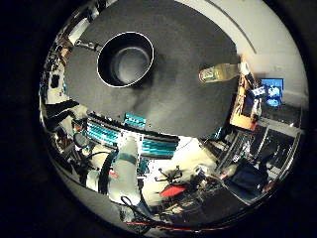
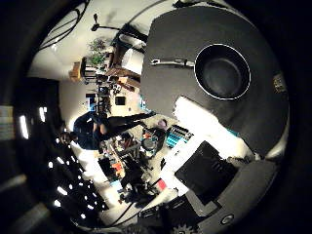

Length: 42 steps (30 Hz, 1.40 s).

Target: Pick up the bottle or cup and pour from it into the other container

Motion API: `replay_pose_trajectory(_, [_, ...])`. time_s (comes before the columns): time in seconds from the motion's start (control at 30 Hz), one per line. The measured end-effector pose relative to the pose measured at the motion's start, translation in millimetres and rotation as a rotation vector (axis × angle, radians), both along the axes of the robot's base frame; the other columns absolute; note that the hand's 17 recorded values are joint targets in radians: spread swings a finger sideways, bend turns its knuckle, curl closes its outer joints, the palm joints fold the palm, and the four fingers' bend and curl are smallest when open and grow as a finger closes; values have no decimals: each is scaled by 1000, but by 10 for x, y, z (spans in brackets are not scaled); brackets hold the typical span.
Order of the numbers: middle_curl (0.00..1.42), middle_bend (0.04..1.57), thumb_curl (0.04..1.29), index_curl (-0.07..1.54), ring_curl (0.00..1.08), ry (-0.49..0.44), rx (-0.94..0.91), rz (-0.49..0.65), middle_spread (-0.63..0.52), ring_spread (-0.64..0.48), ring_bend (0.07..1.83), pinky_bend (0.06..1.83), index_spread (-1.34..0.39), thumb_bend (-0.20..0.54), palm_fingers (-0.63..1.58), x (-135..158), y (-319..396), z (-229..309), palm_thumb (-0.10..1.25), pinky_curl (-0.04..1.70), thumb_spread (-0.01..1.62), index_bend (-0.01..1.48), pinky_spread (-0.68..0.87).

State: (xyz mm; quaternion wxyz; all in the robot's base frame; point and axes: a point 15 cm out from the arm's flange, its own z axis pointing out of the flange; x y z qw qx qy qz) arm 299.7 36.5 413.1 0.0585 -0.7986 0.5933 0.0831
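Note:
A black pot [image 1: 126, 59] with a white rim stands on a dark table [image 1: 188, 99], seen from well above in the little finger side view. A clear bottle [image 1: 220, 72] with yellowish liquid is on the same table, away from the pot, near the table's edge; I cannot tell whether it stands or lies. The thumb side view shows the pot [image 2: 222, 71] with a metal handle [image 2: 172, 62]. White and teal parts of my hand [image 1: 121, 149] show beside the table, high above it and away from the pot and the bottle.
Around the table the room is cluttered: a monitor [image 1: 270, 91], desks and chairs, and shelves with a plant [image 2: 97, 49]. A black box-like part [image 2: 210, 174] lies close to the camera beside the table.

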Motion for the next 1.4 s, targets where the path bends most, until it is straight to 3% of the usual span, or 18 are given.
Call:
replay_pose_trajectory(0.17, [364,203,333,353,199,-84,18,1,-58,144,259,463,-362,-20,462,-83,9,237,699,-3,1123,169,459])
replay_pose_trajectory(0.47, [346,193,330,305,213,-323,220,-189,-44,143,346,656,-307,-31,391,174,-536,704,551,1,1079,152,469])
replay_pose_trajectory(0.77, [360,242,337,284,220,-549,495,-386,-30,155,437,764,-287,-24,356,561,-1379,998,544,-7,1062,162,473])
replay_pose_trajectory(1.03, [363,275,339,290,218,-628,547,-533,-19,155,487,797,-267,-25,329,651,-2280,1087,545,-6,1058,156,470])
replay_pose_trajectory(1.4, [362,307,338,282,213,-732,689,-701,7,157,566,874,-237,-26,266,561,-3353,755,541,-5,1056,156,463])
